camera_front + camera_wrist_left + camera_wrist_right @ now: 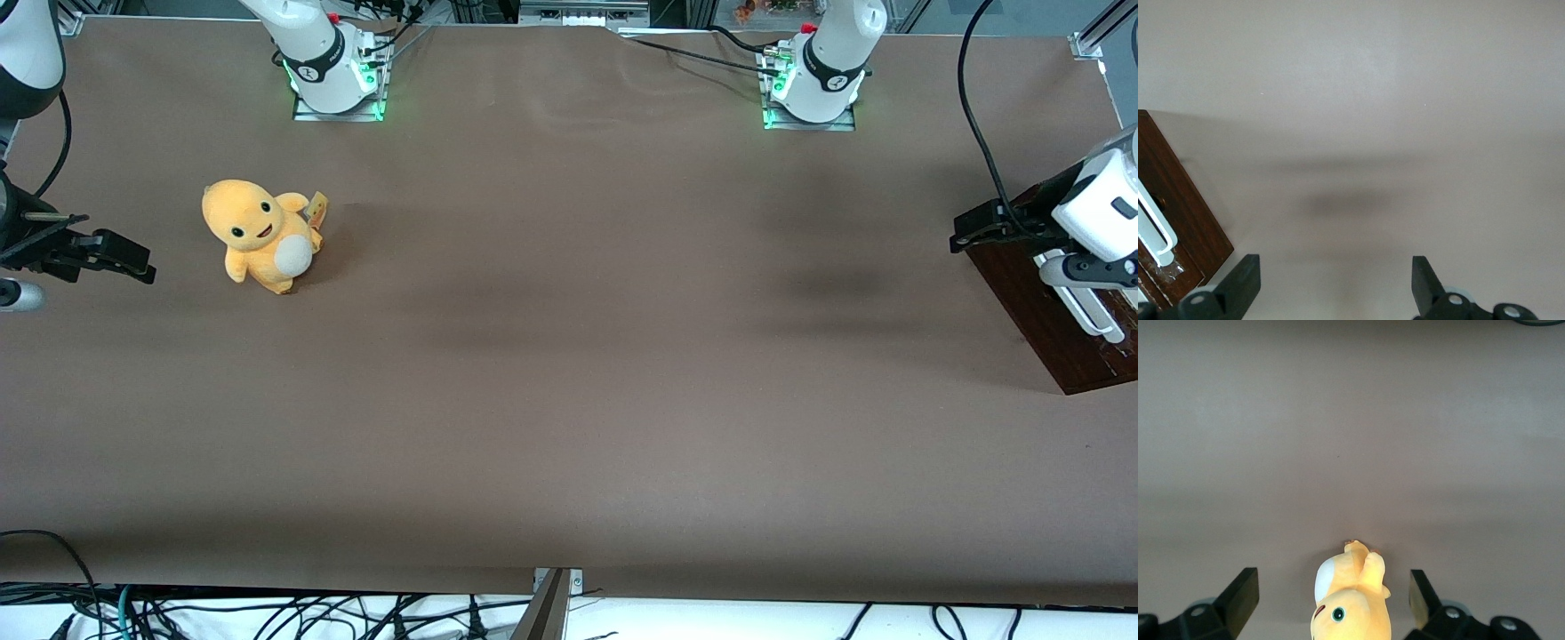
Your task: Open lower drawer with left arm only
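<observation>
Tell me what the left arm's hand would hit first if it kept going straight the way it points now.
Probably the bare brown table. The open left hand faces only tabletop between its fingers; the dark wood drawer front with its white handle sits off to one side, out of line.

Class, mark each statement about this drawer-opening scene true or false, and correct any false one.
1. The left arm's gripper is open. True: its fingers stand wide apart with only table between them.
2. The gripper is clamped on the white bar handle. False: the handle lies off to one side of the fingers, untouched.
3. The drawer unit sits at the working arm's end of the table. True.
4. A yellow plush toy sits on top of the drawer unit. False: it sits on the table toward the parked arm's end.
5. The drawer front is dark reddish-brown wood. True.
</observation>
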You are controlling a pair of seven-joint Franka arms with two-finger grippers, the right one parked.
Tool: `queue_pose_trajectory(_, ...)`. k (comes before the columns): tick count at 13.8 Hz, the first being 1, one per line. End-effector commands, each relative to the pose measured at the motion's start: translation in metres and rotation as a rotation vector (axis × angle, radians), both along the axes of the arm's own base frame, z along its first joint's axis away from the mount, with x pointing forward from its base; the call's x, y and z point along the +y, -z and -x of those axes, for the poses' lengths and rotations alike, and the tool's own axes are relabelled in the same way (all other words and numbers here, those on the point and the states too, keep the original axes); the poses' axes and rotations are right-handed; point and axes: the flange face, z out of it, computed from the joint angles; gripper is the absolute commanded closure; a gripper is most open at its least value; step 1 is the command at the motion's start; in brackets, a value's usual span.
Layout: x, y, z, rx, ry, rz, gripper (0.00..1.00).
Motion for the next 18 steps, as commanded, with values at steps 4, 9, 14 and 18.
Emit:
queue_pose_trajectory(4,0.0017,-0.0055,0.0024,-0.009,0.068,0.017,0.00)
queue_pose_trajectory(9,0.0018,-0.0055,0.0017,-0.010,0.073,0.016,0.00)
queue_pose_trajectory(14,0.0018,-0.0039,0.0021,-0.006,0.073,0.017,0.00)
queue_pose_trajectory(18,0.0018,-0.0039,0.0021,-0.006,0.071,0.016,0.00)
